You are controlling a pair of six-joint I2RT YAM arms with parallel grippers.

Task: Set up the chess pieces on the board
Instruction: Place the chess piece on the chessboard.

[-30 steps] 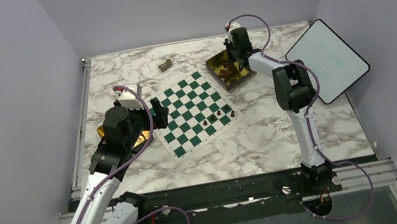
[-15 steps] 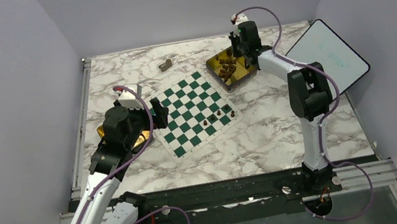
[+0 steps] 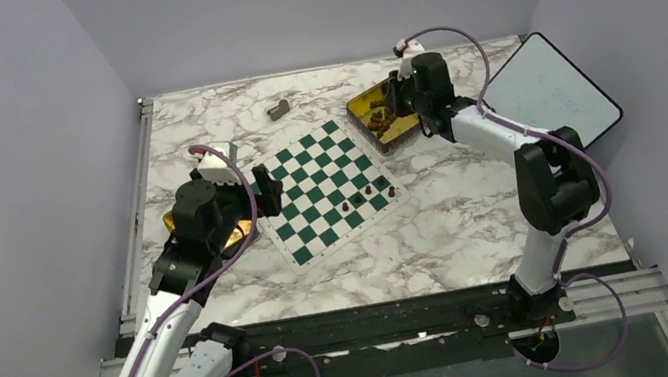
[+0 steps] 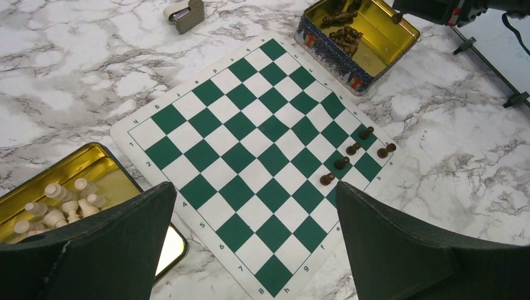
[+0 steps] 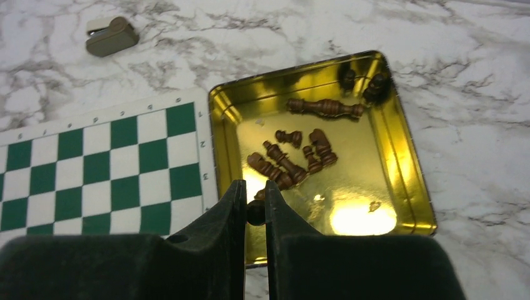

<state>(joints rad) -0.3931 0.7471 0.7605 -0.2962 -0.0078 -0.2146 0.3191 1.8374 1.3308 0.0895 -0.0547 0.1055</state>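
Top camera high, rear; wrist cameras close, angled down (all share board (image 4: 250, 156)).

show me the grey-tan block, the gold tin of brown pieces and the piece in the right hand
grey-tan block (image 5: 111, 35): right wrist view, its top face
square gold metal tin (image 5: 369, 187): right wrist view, bare floor
small dark brown chess piece (image 5: 255, 211): right wrist view, its visible round part

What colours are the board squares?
The board is chequered dark green and white, with a thin white border. The left wrist view shows it best.

Lab test cell: plain walls (image 3: 310, 0) boxing a marble tabletop (image 3: 438, 233).
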